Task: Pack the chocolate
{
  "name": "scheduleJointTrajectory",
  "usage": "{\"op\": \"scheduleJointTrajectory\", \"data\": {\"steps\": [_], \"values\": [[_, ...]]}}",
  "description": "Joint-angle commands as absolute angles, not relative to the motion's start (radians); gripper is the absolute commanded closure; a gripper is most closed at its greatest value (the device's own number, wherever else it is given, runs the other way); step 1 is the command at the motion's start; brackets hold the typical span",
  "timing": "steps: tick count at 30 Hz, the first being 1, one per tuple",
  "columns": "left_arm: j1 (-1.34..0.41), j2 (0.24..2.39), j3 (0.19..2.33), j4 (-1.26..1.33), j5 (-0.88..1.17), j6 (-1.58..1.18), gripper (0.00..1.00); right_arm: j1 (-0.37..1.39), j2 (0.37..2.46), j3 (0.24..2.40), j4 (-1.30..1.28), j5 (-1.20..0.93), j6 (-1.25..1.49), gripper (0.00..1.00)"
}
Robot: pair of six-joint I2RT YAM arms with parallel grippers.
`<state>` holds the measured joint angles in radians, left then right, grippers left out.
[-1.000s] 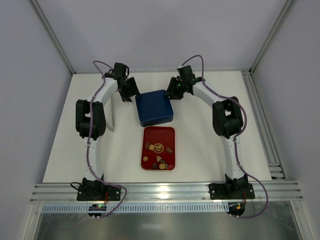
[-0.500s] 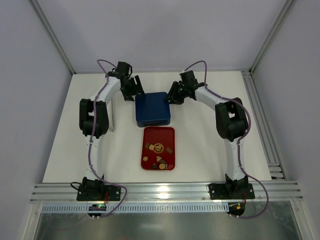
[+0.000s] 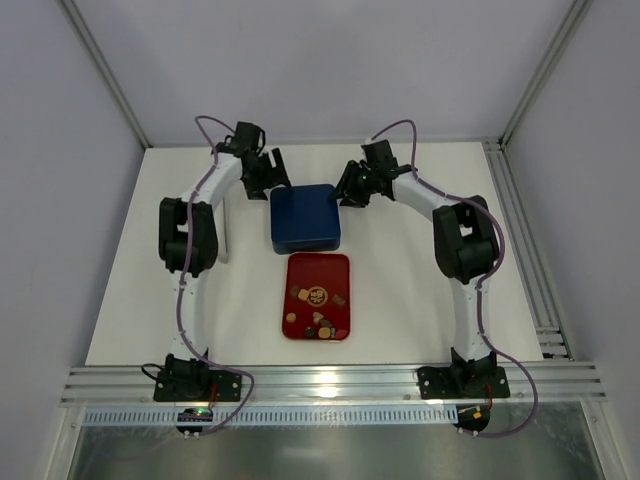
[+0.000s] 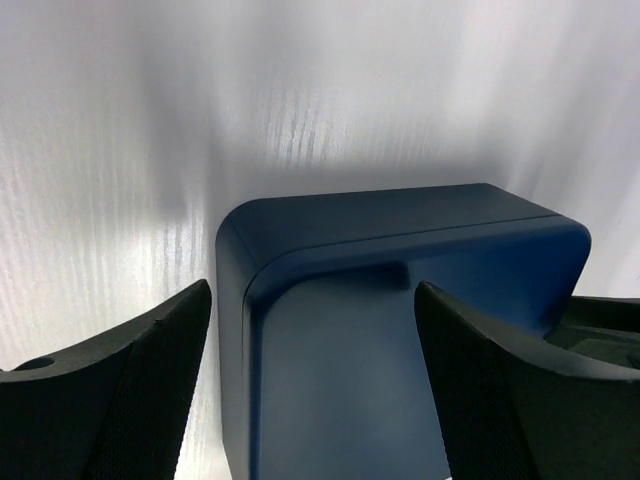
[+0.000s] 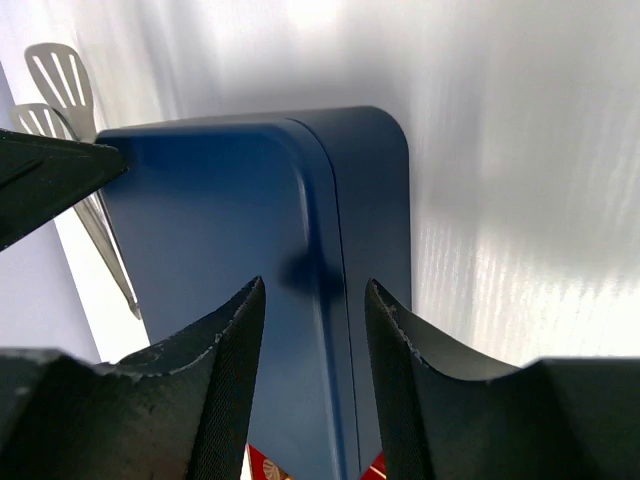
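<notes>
Several small chocolate pieces [image 3: 316, 295], tan, brown and cream, lie on a flat red tray [image 3: 325, 268] in the middle of the table. Behind it sits a closed dark blue box [image 3: 305, 217]. My left gripper [image 3: 270, 180] is open at the box's far left corner; in the left wrist view its fingers [image 4: 120, 400] straddle the blue box [image 4: 400, 300]. My right gripper [image 3: 350, 188] is open at the far right corner; its fingers [image 5: 215, 390] straddle the box's lid edge [image 5: 330, 290]. A sliver of the tray [image 5: 262, 468] shows below.
A thin white slotted utensil [image 3: 228, 225] lies left of the box beside the left arm; it also shows in the right wrist view [image 5: 60, 80]. Metal rails [image 3: 520, 230] run along the table's right edge and the near edge.
Both grippers have opened a little wider at the blue box's far corners. The box has turned a little squarer and shifted slightly left. The tray and chocolates have not moved.
</notes>
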<state>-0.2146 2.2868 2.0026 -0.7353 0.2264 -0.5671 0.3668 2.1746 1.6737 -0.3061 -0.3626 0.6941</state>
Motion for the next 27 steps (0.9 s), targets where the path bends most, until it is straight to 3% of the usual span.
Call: {"op": "scheduleJointTrajectory", "data": {"steps": [1, 11, 27], "values": [[-0.186, 2.162, 2.020, -0.678, 0.193, -0.546, 0.19, 0.333, 2.053, 1.716, -0.259, -0.351, 0.646, 0.53], [-0.176, 1.898, 1.912, -0.729, 0.178, -0.515, 0.18, 0.311, 1.823, 1.586, -0.249, -0.324, 0.612, 0.49], [-0.196, 1.151, 1.232, -0.727, 0.189, -0.465, 0.17, 0.313, 1.077, 1.000, -0.236, -0.192, 0.566, 0.43]]}}
